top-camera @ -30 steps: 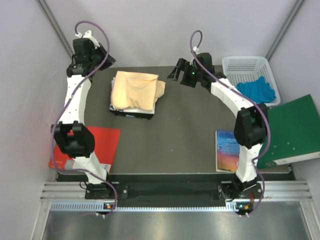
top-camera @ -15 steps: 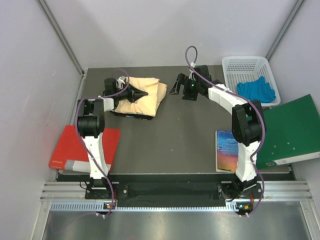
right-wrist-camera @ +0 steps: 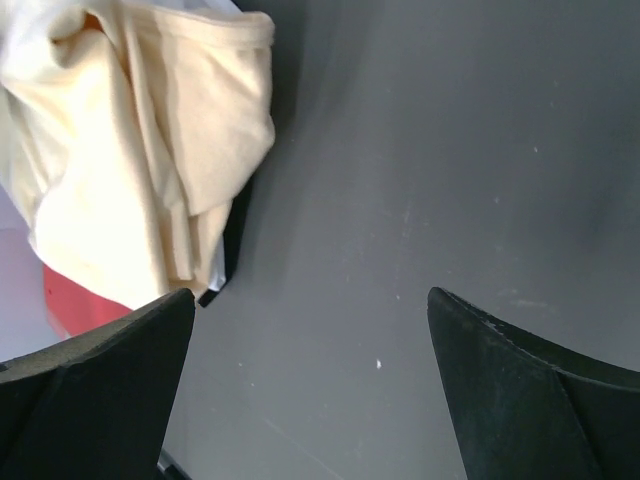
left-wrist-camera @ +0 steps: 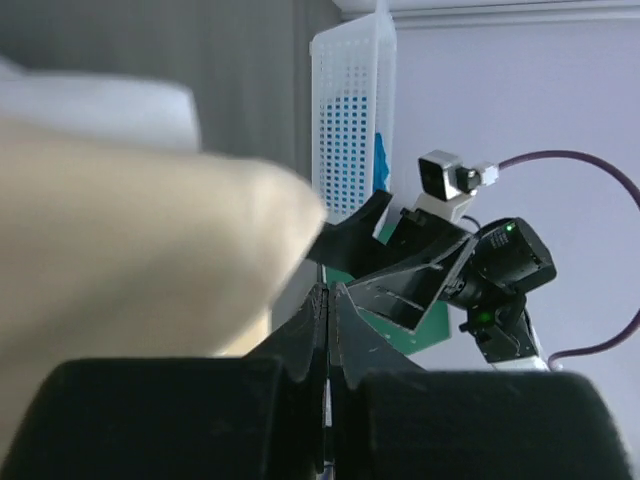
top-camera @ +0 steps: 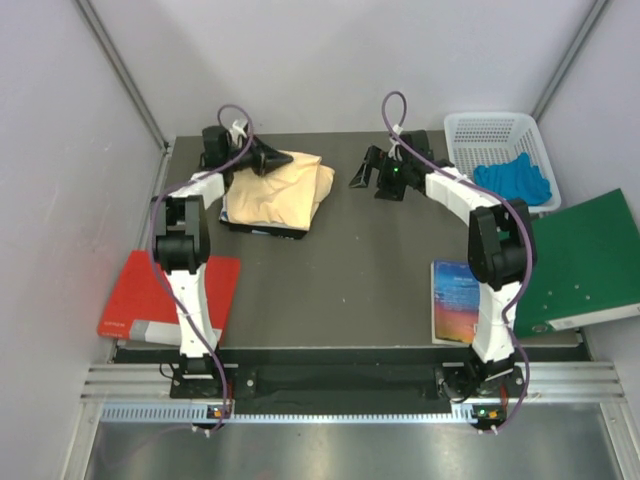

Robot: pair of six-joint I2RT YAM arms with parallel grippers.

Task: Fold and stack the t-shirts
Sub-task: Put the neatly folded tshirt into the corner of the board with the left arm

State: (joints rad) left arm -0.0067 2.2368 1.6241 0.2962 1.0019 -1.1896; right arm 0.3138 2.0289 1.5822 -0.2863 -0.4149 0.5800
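Note:
The pale peach t-shirt [top-camera: 275,192] lies folded at the table's far left, on top of a white shirt whose edge [top-camera: 262,222] shows at the near side. My left gripper [top-camera: 280,160] is shut and empty, low at the far edge of the peach shirt. In the left wrist view the shut tips [left-wrist-camera: 328,292] sit beside the peach cloth [left-wrist-camera: 130,260], with white cloth [left-wrist-camera: 100,100] behind. My right gripper [top-camera: 357,177] is open and empty above bare table, right of the stack. Its view shows the peach shirt [right-wrist-camera: 150,150] at upper left, above the left finger.
A white basket [top-camera: 490,135] holding blue cloth [top-camera: 512,178] stands at the far right. A green folder [top-camera: 585,260] lies off the right edge, a colourful book [top-camera: 455,300] near the right arm, and a red folder [top-camera: 165,295] at the near left.
My left arm swung from the far left corner onto the peach shirt, then drew back to the shirt's far edge. The right gripper shifted slightly to the right.

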